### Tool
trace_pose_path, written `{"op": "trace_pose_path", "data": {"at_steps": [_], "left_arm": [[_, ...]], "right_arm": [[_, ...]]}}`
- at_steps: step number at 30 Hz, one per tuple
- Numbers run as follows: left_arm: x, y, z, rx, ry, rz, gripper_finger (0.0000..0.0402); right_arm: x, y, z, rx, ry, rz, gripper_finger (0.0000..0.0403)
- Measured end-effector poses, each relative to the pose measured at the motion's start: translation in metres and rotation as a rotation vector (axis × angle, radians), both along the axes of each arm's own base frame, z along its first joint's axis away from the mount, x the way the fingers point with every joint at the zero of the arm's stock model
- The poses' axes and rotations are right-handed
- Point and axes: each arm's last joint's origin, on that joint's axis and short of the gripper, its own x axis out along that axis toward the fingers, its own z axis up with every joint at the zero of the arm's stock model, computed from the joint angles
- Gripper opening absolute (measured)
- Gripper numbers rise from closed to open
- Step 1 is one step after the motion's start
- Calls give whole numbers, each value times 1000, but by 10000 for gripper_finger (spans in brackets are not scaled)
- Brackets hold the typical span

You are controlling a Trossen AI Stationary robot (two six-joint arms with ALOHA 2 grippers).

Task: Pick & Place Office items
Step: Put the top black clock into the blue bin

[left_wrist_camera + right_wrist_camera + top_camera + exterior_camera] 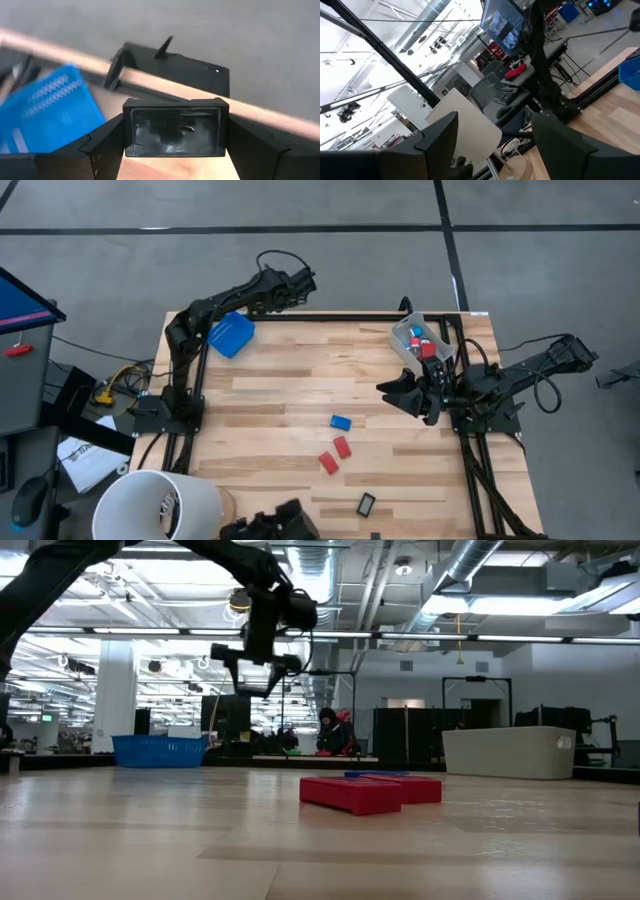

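Office items partly sorted. Right gripper point(408, 392) empty, fingers spread, raised above the table point(280, 395). Just behind it, light grey bin point(404, 340) already holding red and blue pieces. Ahead of it, still loose: 1 blue block point(341, 422), 2 red blocks point(335, 454), 1 black rectangle point(366, 503). Left gripper point(306, 282) moving near the blue tray point(231, 335); state cannot be told.

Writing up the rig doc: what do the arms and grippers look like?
Both arms are dark, near-black, jointed links on black frame mounts at the table edges, with black cables looping off them. The left gripper and the right gripper are the same black. In the wrist views the fingers are broad, flat, matte black slabs. No markings or labels can be made out.
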Motion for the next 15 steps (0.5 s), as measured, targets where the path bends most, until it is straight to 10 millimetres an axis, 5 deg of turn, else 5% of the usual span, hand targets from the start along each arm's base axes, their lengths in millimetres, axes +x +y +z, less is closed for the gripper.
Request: {"op": "trace_pose_path", "data": {"at_steps": [9,15], "left_arm": [[-56,-24,-20,-44,-60,487,286],[-90,-53,-44,-15,-304,733,286]], "right_arm": [[-1,3,-1,-8,8,18,245],[-1,3,-1,-9,7,18,245]]}}
